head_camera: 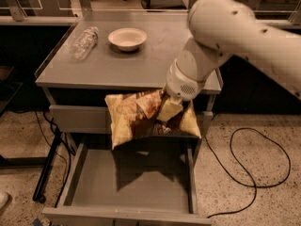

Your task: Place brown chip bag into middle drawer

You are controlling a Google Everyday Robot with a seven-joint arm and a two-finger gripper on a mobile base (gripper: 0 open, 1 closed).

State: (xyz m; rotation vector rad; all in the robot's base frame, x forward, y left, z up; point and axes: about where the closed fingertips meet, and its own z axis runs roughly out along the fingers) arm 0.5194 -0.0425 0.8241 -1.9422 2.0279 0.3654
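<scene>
The brown chip bag (pixel 141 119) hangs in the air in front of the cabinet, above the pulled-out drawer. It is crinkly, with a dark brown middle and pale yellow ends. My gripper (pixel 168 108) is shut on the bag's upper right part, below my white wrist. The middle drawer (pixel 94 187) is open below the bag, wide and grey with a flat bare floor. The bag's shadow falls on the drawer floor.
On the cabinet top (pixel 108 72) lie a clear plastic bottle (pixel 84 41) at the left and a white bowl (pixel 127 37) behind. A black cable (pixel 249 173) loops on the floor at the right. Black cables (pixel 49 159) hang at the cabinet's left.
</scene>
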